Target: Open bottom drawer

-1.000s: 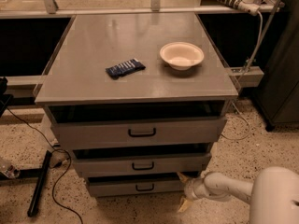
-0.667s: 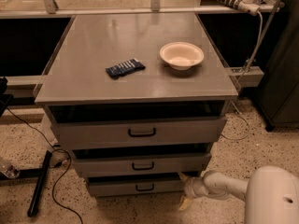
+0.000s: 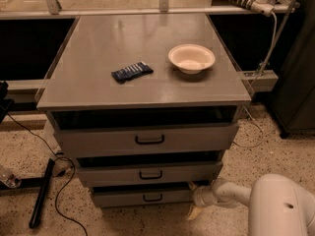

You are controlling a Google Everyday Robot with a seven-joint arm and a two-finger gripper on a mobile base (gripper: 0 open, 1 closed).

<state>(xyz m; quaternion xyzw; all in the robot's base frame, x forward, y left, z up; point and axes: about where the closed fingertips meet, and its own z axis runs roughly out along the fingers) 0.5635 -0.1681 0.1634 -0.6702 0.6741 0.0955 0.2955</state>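
Note:
The bottom drawer (image 3: 123, 197) is the lowest, narrowest grey front of the cabinet, with a small black loop handle (image 3: 153, 197). It stands slightly out, with a dark gap above it. My gripper (image 3: 193, 199) is low at the drawer's right end, to the right of the handle. It is open, with one tan fingertip (image 3: 194, 212) below and the other near the drawer's upper right corner. My white arm (image 3: 231, 191) reaches in from the lower right.
The middle drawer (image 3: 113, 175) and top drawer (image 3: 98, 141) sit above, both slightly ajar. A cream bowl (image 3: 191, 58) and a dark blue packet (image 3: 132, 72) lie on the cabinet top. A black bar (image 3: 42, 193) and cables lie on the floor at the left.
My gripper has shifted slightly left, closer to the bottom drawer's right end. The drawers have not visibly moved.

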